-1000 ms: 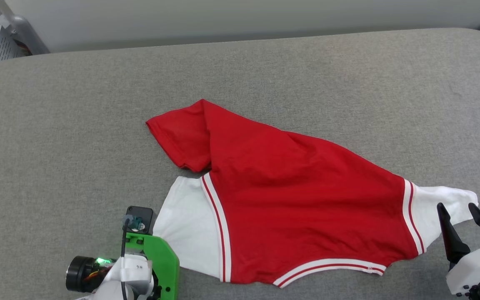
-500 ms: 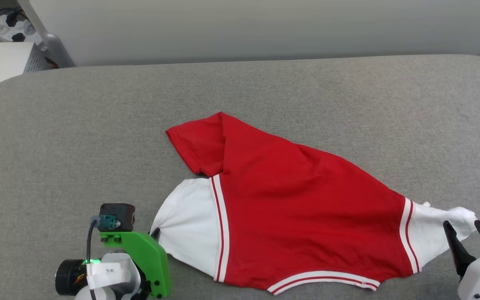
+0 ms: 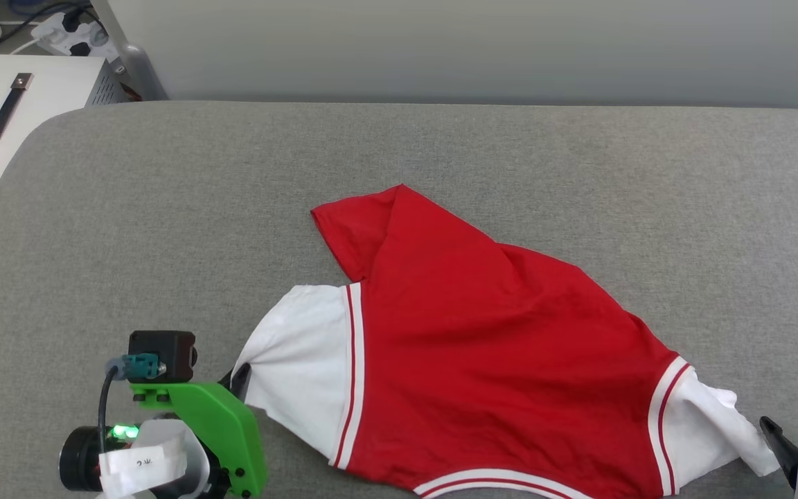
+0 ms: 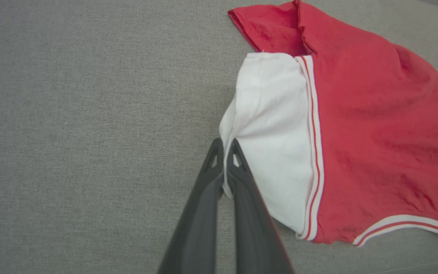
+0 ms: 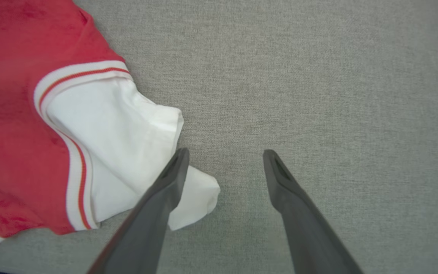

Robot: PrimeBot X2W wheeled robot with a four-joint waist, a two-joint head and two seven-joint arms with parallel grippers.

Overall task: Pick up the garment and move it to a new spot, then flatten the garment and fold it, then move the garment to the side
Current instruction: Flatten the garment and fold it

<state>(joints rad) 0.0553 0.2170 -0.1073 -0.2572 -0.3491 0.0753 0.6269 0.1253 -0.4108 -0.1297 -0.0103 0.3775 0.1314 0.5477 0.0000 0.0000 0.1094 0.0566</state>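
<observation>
Soft, limp garment: left tool pinches one sleeve; right tool stands wide; grip the opposite sleeve.

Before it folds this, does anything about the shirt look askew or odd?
Yes: the garment lies skewed and rumpled, its far red corner folded over, and the white sleeve beside the right gripper is bunched up.
</observation>
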